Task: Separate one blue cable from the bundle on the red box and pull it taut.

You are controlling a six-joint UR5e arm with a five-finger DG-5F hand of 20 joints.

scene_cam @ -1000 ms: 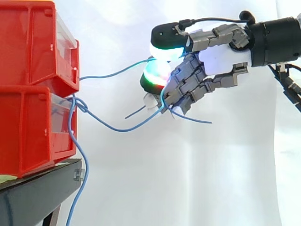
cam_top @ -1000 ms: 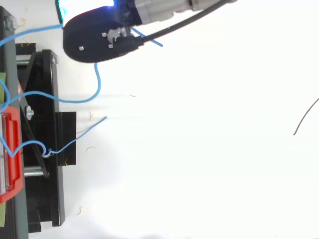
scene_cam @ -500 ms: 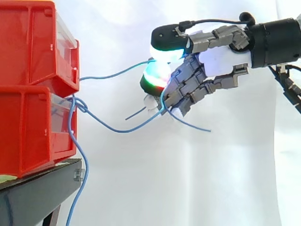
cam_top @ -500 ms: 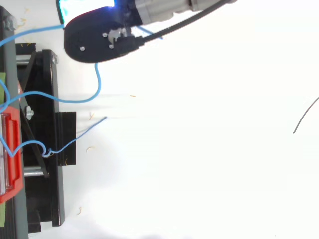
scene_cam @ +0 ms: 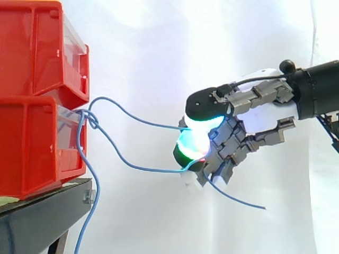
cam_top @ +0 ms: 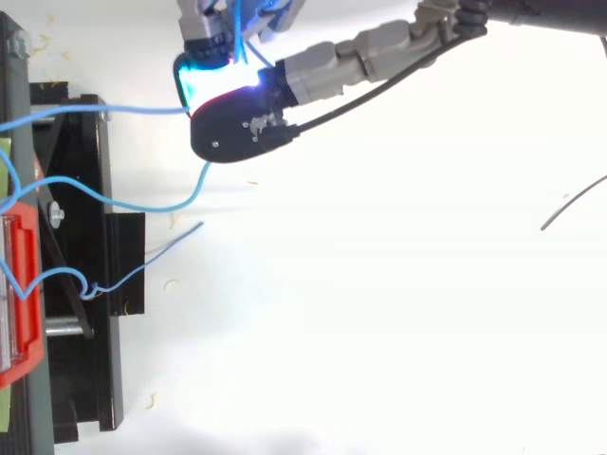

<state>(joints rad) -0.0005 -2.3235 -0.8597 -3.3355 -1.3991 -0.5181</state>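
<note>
Hand clamped on a blue cable, held out to the right of the red bins.

In the side view the hand (scene_cam: pixel 259 114) pinches a blue cable (scene_cam: pixel 159 125) between its glowing thumb pad and curled fingers. The cable runs in a slack curve back to the tangled bundle (scene_cam: pixel 87 117) at the front of the lower red bin (scene_cam: pixel 32 143), which sits under the upper red bin (scene_cam: pixel 32 47) on the black stand (scene_cam: pixel 42 211). A second strand sags below it, a loose end juts out beneath the fingers, and another strand hangs past the stand.
</note>
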